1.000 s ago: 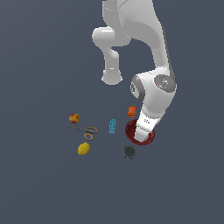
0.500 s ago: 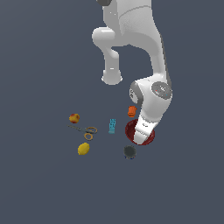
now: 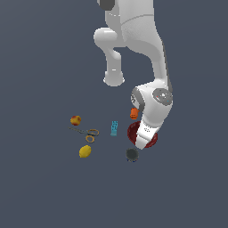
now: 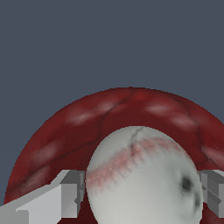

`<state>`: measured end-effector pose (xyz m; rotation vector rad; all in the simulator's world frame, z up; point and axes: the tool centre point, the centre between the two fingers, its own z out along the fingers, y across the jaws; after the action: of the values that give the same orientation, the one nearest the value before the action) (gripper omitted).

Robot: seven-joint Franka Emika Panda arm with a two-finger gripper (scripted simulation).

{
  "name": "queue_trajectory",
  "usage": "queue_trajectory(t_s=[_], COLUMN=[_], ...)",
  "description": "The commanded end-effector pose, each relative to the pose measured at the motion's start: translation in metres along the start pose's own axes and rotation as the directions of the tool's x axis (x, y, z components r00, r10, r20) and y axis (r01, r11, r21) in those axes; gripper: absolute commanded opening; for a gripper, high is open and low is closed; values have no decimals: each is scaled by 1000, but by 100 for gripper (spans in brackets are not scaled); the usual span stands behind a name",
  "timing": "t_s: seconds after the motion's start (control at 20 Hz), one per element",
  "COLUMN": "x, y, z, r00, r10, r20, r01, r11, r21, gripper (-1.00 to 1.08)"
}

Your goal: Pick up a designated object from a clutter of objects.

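Note:
The white ball [image 4: 144,175] with red seam marks lies in the dark red bowl [image 4: 122,109]. My gripper [image 4: 142,194] is open and straddles the ball, one grey finger [image 4: 72,192] close on each side of it. In the exterior view the gripper [image 3: 141,143] is down in the bowl [image 3: 132,131], and the hand hides the ball.
An orange cup [image 3: 134,113] stands just behind the bowl and a dark grey round thing [image 3: 132,154] just in front of it. A cyan block [image 3: 114,128], orange-handled scissors [image 3: 87,132], a yellow lemon [image 3: 85,151] and a red-yellow fruit [image 3: 75,120] lie toward the exterior view's left.
The arm has lowered, bringing the gripper down over the red bowl. The other objects have not moved.

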<state>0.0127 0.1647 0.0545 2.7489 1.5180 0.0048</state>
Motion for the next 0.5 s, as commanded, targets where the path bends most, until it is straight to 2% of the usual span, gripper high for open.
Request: queue_trajectory(t_s=[0.0, 0.45], x=[0, 0], y=[-1, 0], z=[3, -1], r00=[1000, 1000], r10=[-1, 0], r20=[2, 0], r01=[1, 0], r11=[1000, 1000], r21=[3, -1], gripper=[-100, -100])
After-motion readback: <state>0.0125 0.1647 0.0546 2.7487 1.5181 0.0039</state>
